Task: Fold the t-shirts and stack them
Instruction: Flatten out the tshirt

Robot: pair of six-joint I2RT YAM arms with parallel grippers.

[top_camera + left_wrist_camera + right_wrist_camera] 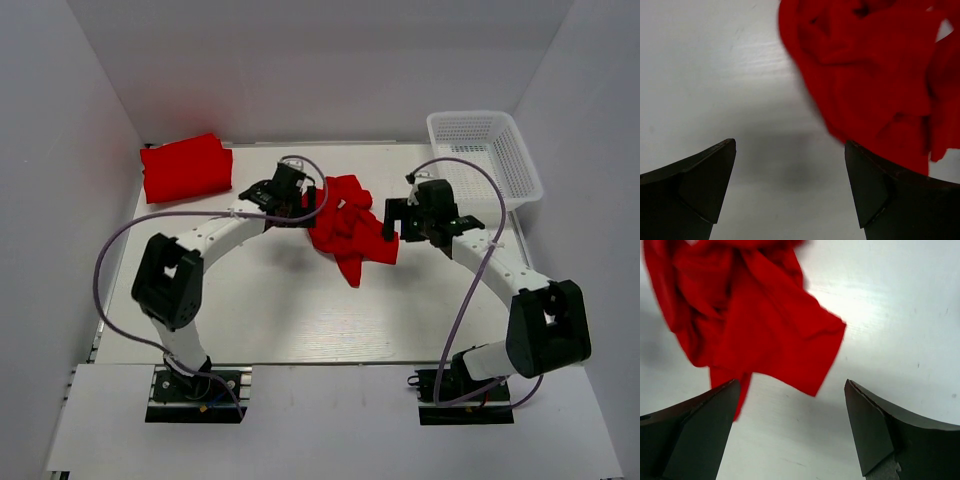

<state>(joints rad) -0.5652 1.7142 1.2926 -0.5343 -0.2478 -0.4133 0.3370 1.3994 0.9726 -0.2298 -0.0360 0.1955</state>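
Spreading must be done first: the crumpled bright red soft-cloth t-shirt [350, 228] lies heaped between wide, empty jaws — left gripper [790, 144] at its 9 o'clock, right gripper [791, 382] at 3. Two far-apart edges should be pinched, then gently pulled flat.

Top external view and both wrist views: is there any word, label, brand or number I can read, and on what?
None readable in any view.
The crumpled t-shirt and the folded t-shirt are plain red, no print.
The white basket shows no label.
The left arm and right arm carry no marking that can be made out.
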